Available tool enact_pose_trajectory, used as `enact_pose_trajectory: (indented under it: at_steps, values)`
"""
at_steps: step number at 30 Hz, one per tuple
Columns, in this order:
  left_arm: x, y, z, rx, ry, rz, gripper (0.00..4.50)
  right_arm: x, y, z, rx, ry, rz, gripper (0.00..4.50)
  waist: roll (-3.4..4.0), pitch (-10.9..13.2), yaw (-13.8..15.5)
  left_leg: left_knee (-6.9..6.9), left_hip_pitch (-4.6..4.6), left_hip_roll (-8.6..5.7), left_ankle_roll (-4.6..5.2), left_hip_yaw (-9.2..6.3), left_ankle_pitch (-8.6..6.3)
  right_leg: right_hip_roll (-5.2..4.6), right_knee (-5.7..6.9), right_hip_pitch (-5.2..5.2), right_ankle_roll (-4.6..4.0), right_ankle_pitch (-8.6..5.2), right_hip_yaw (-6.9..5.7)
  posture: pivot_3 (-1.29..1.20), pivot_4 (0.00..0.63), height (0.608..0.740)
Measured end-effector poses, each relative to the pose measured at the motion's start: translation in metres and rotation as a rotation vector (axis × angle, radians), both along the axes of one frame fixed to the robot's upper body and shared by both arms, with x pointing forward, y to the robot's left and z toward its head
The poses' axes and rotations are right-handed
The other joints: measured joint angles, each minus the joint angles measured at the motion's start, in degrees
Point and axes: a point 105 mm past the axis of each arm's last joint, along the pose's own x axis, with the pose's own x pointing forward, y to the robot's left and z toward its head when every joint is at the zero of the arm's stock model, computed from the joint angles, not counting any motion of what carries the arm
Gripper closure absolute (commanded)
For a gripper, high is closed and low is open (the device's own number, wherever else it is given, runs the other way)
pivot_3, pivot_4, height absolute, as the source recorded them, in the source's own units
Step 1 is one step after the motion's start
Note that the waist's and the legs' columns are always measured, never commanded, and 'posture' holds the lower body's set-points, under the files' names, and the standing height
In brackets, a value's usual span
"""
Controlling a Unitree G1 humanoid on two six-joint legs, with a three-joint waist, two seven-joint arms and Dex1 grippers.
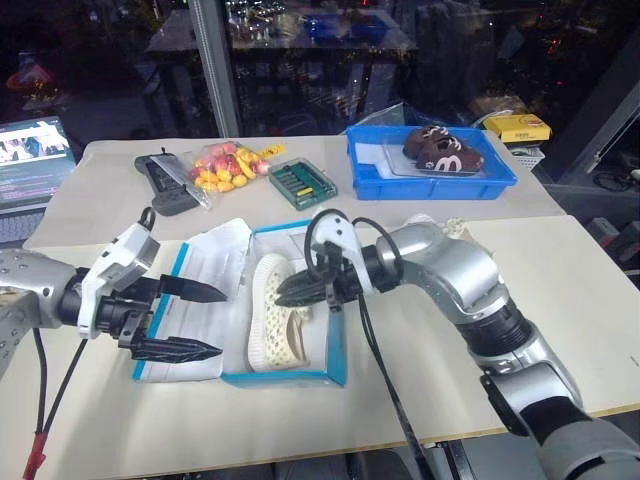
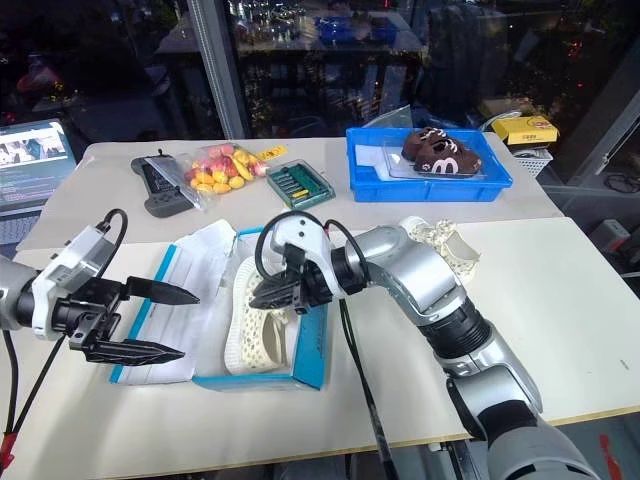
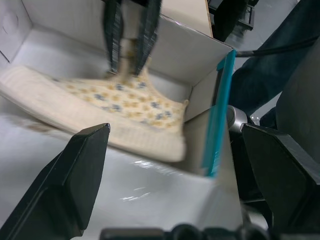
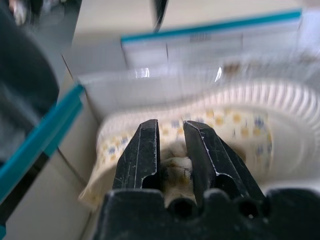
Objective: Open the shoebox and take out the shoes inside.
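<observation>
The left gripper (image 1: 200, 320) hangs with its fingers spread wide and empty, just over the shoebox's open lid (image 1: 205, 300), which lies flat on the table (image 1: 560, 300). Directly to its right, the shoebox (image 1: 290, 375) sits open with one shoe (image 1: 272, 315) inside. The right gripper (image 1: 292, 293) is clamped on this shoe's upper edge. Beyond the right arm lies the second shoe (image 2: 445, 243), out on the table. Farther back, a blue tray (image 1: 430, 180) contains brown lumps (image 1: 442, 150).

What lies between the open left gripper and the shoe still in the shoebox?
The shoebox's folded-back white lid, seen from the head views, lies between left gripper and shoe.
</observation>
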Motion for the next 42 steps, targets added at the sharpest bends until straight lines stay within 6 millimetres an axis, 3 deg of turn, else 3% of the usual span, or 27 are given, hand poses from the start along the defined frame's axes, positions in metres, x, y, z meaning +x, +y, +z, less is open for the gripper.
enact_pose_trajectory:
  at_steps: [6, 10, 11, 13, 19, 23, 28, 38, 42]
  values:
    - [0.002, 0.000, 0.002, -0.005, 0.001, -0.004, 0.00, 0.005, -0.001, 0.002, 0.022, 0.005, -0.043, 3.59, 0.01, 0.0, 0.0, 0.00, -0.04, 0.00, 0.00, 0.00, 0.00, 0.00, -0.02, -0.01, 0.00, 0.00, -0.01, 0.00, 0.150, 0.740]
    - [0.002, 0.000, 0.002, -0.003, 0.000, -0.008, 0.00, 0.010, -0.009, -0.013, -0.023, -0.002, -0.079, 3.59, 0.02, 0.0, 0.0, 0.00, -0.03, 0.00, 0.00, 0.00, 0.00, 0.00, -0.02, -0.01, 0.02, -0.01, -0.01, 0.00, 0.150, 0.740]
    - [0.002, 0.000, 0.002, -0.003, 0.001, -0.010, 0.00, 0.011, -0.012, -0.017, -0.037, -0.007, -0.086, 3.14, 0.02, 0.0, 0.0, 0.00, -0.02, 0.00, 0.00, 0.00, 0.00, 0.00, -0.02, -0.01, 0.02, -0.01, -0.01, 0.00, 0.150, 0.740]
    - [0.002, 0.000, 0.002, -0.003, 0.002, -0.012, 0.00, 0.013, -0.016, -0.023, -0.061, -0.023, -0.095, 2.80, 0.02, 0.0, 0.0, 0.00, -0.02, 0.00, 0.00, 0.00, 0.00, 0.00, -0.02, 0.00, 0.02, -0.02, -0.01, 0.00, 0.150, 0.740]
    - [0.002, 0.000, 0.002, -0.002, 0.001, -0.013, 0.00, 0.015, -0.023, -0.034, -0.081, -0.053, -0.094, 0.82, 0.02, 0.0, -0.1, 0.00, -0.03, 0.00, 0.00, 0.00, 0.00, 0.00, -0.02, -0.02, 0.02, -0.02, -0.01, 0.00, 0.150, 0.740]
    - [0.002, 0.000, 0.003, -0.001, -0.002, -0.014, 0.00, 0.013, -0.029, -0.033, -0.112, -0.099, -0.078, 0.82, 0.02, 0.0, 0.0, 0.00, -0.04, 0.00, 0.00, 0.00, 0.00, 0.00, -0.03, -0.02, 0.03, -0.02, -0.01, 0.00, 0.150, 0.740]
    - [0.004, 0.001, 0.002, -0.003, 0.006, -0.007, 0.00, 0.009, -0.053, -0.030, -0.261, -0.214, -0.029, 0.82, 0.04, 0.0, 0.3, 0.00, -0.03, 0.00, 0.00, 0.01, 0.00, -0.02, -0.08, 0.00, 0.04, -0.03, -0.02, 0.00, 0.150, 0.740]
    - [0.005, -0.003, 0.000, -0.019, 0.005, -0.016, 0.00, 0.009, -0.058, -0.028, -0.328, -0.301, 0.037, 0.82, 0.04, 0.0, 0.1, 0.00, -0.04, 0.00, 0.00, 0.00, 0.00, -0.01, -0.06, -0.02, 0.04, -0.03, -0.02, 0.00, 0.150, 0.740]
    - [0.005, -0.003, 0.000, -0.020, 0.003, -0.015, 0.00, 0.006, -0.049, -0.031, -0.359, -0.310, 0.089, 0.82, 0.04, 0.0, -0.1, 0.00, -0.02, 0.00, 0.00, 0.00, 0.00, 0.00, -0.05, -0.02, 0.03, -0.03, -0.01, 0.00, 0.150, 0.740]
